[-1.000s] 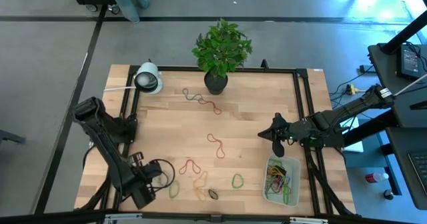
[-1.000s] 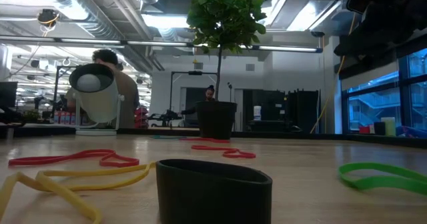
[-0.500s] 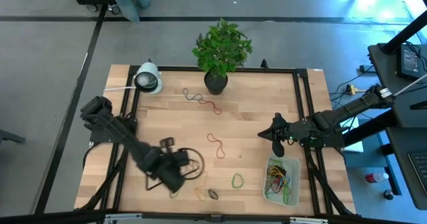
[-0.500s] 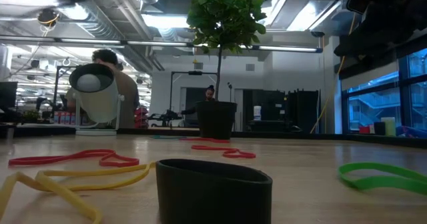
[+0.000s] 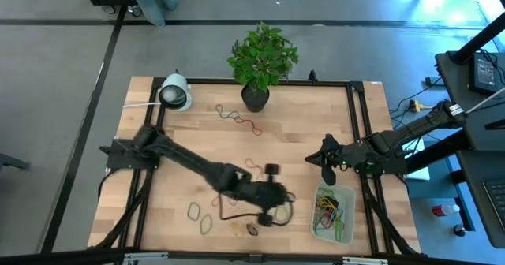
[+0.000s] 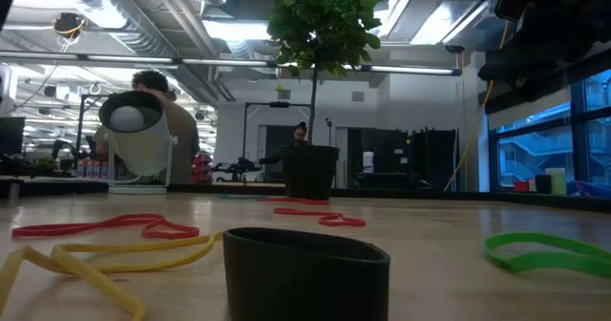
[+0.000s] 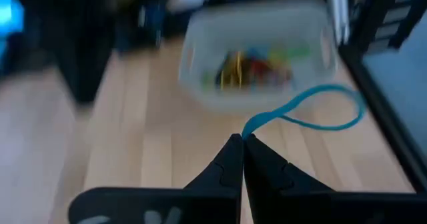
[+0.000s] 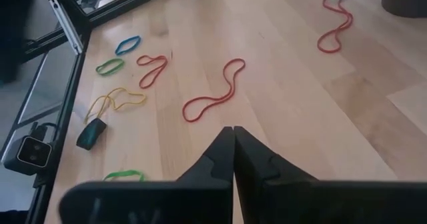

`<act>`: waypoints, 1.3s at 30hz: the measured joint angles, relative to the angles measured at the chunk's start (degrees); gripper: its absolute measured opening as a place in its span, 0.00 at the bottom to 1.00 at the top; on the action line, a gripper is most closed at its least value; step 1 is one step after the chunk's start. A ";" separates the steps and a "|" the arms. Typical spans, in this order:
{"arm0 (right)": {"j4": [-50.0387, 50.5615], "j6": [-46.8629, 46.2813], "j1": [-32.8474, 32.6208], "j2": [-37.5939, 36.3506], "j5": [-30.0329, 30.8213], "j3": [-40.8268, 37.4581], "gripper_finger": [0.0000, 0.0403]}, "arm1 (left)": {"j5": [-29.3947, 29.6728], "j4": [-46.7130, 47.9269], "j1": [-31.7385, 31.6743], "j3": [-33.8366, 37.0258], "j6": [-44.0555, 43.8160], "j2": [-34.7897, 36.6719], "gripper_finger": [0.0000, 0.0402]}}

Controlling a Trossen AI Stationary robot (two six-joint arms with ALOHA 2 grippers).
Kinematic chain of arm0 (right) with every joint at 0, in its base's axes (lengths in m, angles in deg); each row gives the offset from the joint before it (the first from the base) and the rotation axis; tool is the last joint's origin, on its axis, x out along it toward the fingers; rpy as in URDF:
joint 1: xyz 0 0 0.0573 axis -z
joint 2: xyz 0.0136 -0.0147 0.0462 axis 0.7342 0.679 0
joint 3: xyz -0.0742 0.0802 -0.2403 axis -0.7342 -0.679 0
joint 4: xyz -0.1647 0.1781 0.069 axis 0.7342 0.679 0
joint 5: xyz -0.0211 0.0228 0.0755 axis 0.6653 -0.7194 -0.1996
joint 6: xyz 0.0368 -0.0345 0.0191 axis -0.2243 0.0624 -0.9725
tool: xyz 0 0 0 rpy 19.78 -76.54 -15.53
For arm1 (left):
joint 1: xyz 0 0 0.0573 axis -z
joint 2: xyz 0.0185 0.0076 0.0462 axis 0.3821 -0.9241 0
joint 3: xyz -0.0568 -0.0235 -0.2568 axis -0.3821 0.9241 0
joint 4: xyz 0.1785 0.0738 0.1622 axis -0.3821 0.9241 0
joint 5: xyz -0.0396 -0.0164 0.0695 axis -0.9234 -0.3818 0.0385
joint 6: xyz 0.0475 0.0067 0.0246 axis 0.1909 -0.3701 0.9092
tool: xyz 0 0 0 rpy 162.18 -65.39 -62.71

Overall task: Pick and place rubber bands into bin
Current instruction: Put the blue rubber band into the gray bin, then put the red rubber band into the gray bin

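No brand, label or writing can be read in any view.

The rubber bands are thin loops in several colours. In the high view a long red one (image 5: pixel 254 168) lies twisted near the middle of the desk (image 5: pixel 300 131), a grey and red pair (image 5: pixel 237 118) lies near the plant pot (image 5: pixel 255 98), and a green oval (image 5: pixel 207 225) and a pale one (image 5: pixel 193 211) lie near the front edge. In the right wrist view there are also a blue oval (image 8: pixel 127 45), a yellow loop (image 8: pixel 115 101) and a small dark band (image 8: pixel 91 133).

The bin (image 5: pixel 333 213) is a pale, translucent tray at the front right corner of the desk. It holds a mixed heap of bands (image 7: pixel 257 67), yellow, red and green.

The left gripper (image 7: pixel 240 141) is stretched across the desk to a spot just left of the bin. Its fingers are pressed together on the end of a light blue band (image 7: pixel 308 109), which hangs forward from the tips as an open loop in front of the bin.

The right gripper (image 5: pixel 329 173) waits above the desk just behind the bin, its fingers pressed together on nothing.

In the low view a white lamp (image 6: pixel 136 135) stands at the far left, and a person (image 6: pixel 164 120) is in the room behind it.
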 joint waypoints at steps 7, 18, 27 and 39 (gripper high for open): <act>0.02 -0.01 0.00 0.00 0.00 0.02 0.01 | -6.12 -12.93 -2.82 -13.36 9.54 -12.67 0.00; 0.07 0.01 0.00 0.00 0.01 0.02 0.01 | -16.45 -19.72 -5.35 -31.38 6.66 -31.99 0.01; 0.11 0.17 -0.02 0.00 0.01 0.02 0.01 | -18.46 -18.88 -5.74 -31.08 3.26 -34.86 0.15; 0.28 0.28 -0.02 0.00 0.00 0.02 0.01 | -18.14 -10.57 -6.33 -31.70 1.45 -34.27 0.40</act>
